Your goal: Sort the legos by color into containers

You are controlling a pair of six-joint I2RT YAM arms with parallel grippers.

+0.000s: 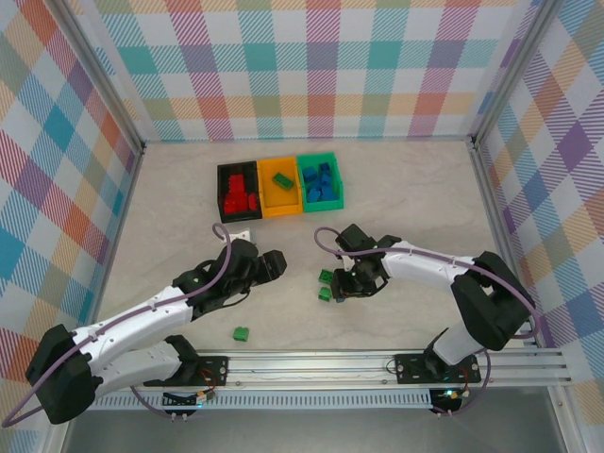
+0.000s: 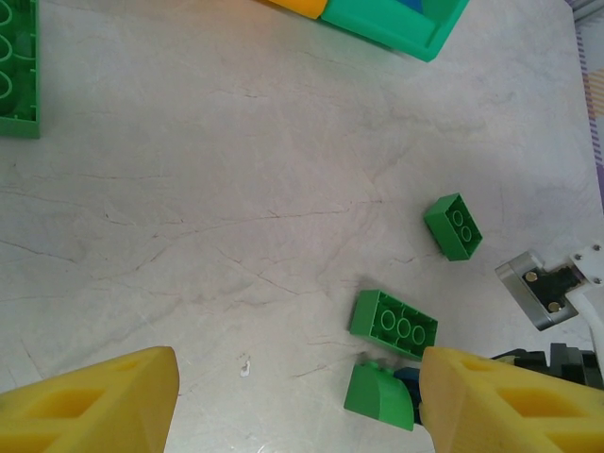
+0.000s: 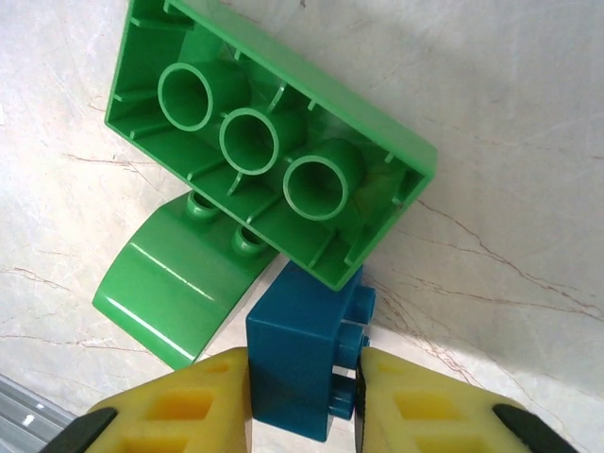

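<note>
The right gripper (image 3: 304, 396) is clenched on a blue lego (image 3: 300, 363), its yellow pads pressing the brick's two sides; the brick sits on the worktop (image 1: 406, 198) at the near centre, just right of the middle. Touching it are a long green lego (image 3: 274, 151), lying upside down with its hollow tubes showing, and a curved green lego (image 3: 175, 283) tucked partly under that one. A small square green lego (image 2: 453, 226) lies a little apart from this cluster, and another green lego (image 1: 241, 333) rests alone near the front rail. The left gripper (image 2: 297, 406) is released, its pads spread wide over bare worktop with nothing between them. The three containers stand side by side towards the back: the black bin (image 1: 221, 189) holds red legos; the orange bin (image 1: 274, 198) holds one green; the green bin (image 1: 321, 158) holds blue.
</note>
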